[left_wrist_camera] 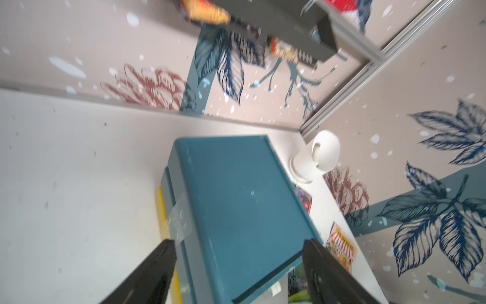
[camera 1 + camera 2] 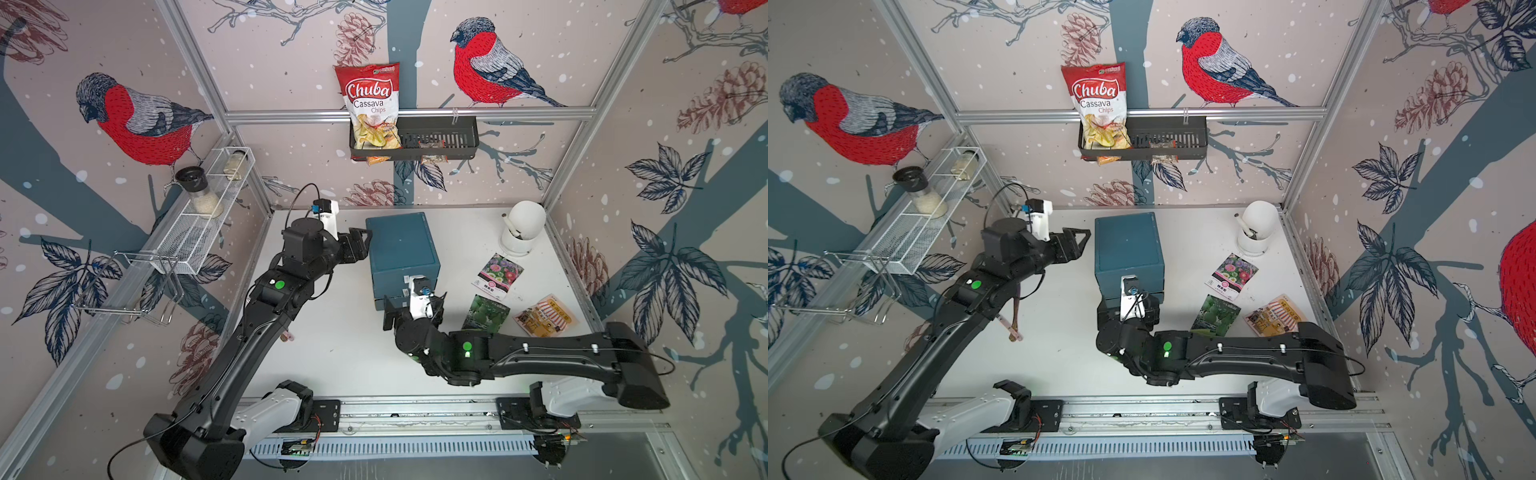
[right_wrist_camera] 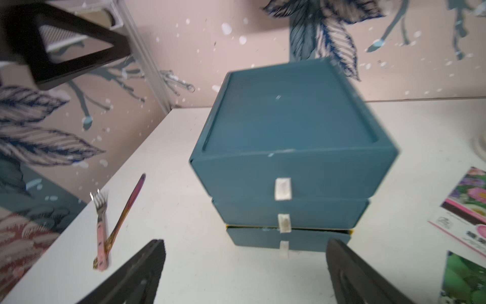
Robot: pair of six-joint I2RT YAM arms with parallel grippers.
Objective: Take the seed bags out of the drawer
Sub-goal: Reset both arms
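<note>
Saw right fingers (image 3: 136,273) spread wide, empty, facing the drawer unit (image 3: 289,118). Caught a fork (image 3: 101,226) with its tines only in the right wrist view. Found, flat on the counter (image 2: 332,353) right of centre, all glossy: green seed bag (image 2: 485,318), orange striped seed bag (image 2: 544,318), white flowered seed bag (image 2: 498,275). Farther back, noted left fingers (image 1: 152,273) parted, holding nothing.

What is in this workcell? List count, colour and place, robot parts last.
seed bags: three, floral white, green, orange-yellow; table, right of drawer unit
drawer unit: one, blue, table middle
Chuba cassava chips bag: one, red, black basket
snack packets: two, orange, brown, basket bottom
jars: two, clear, white wire shelf
fork: one, pink-handled, table left
utensil: one, iridescent, beside fork
container: one, white, back right corner
left gripper: one, black, open beside drawer unit
right gripper: one, black, open facing drawer fronts
</note>
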